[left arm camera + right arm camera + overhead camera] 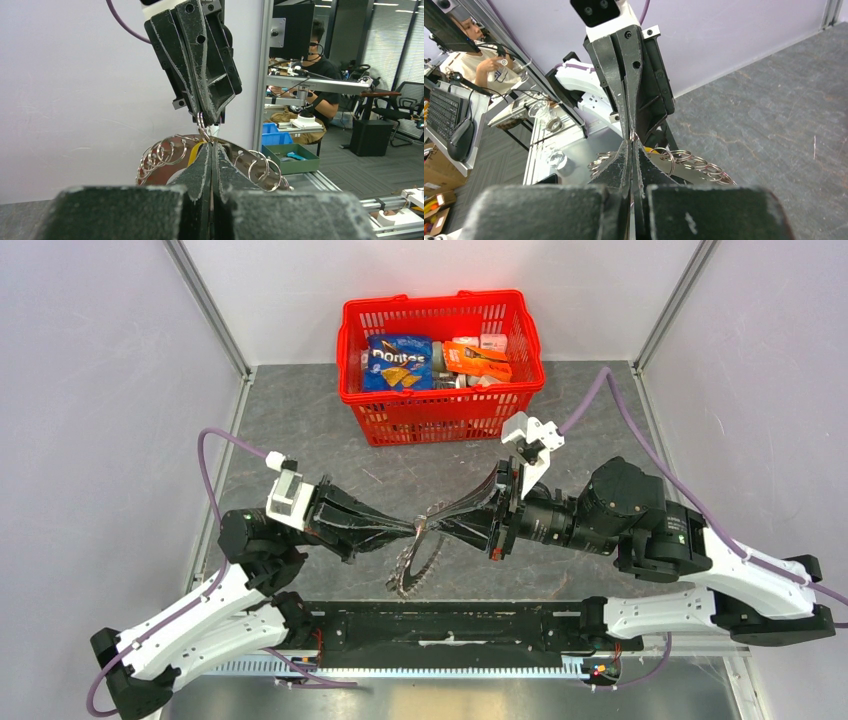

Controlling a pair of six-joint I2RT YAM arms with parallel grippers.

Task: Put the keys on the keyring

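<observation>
The keyring (pixel 412 565), a grey toothed-looking disc strung with small silver rings, hangs in the air between my two arms above the table. My left gripper (pixel 414 527) is shut on its upper rim; the left wrist view shows its own fingertips (pixel 211 148) pinched on the plate (pixel 162 156). My right gripper (pixel 429 521) meets it tip to tip and is shut on a small silver loop at the same rim (pixel 631 145). A sliver of the yellow key (pixel 196 152) shows beside the fingers, and also in the right wrist view (pixel 655 149). The dark key is hidden.
A red basket (pixel 440 418) with a Doritos bag (pixel 398 362) and other packets stands at the back centre. A black rail (pixel 450 625) runs along the near edge between the arm bases. Grey walls close the left and right sides.
</observation>
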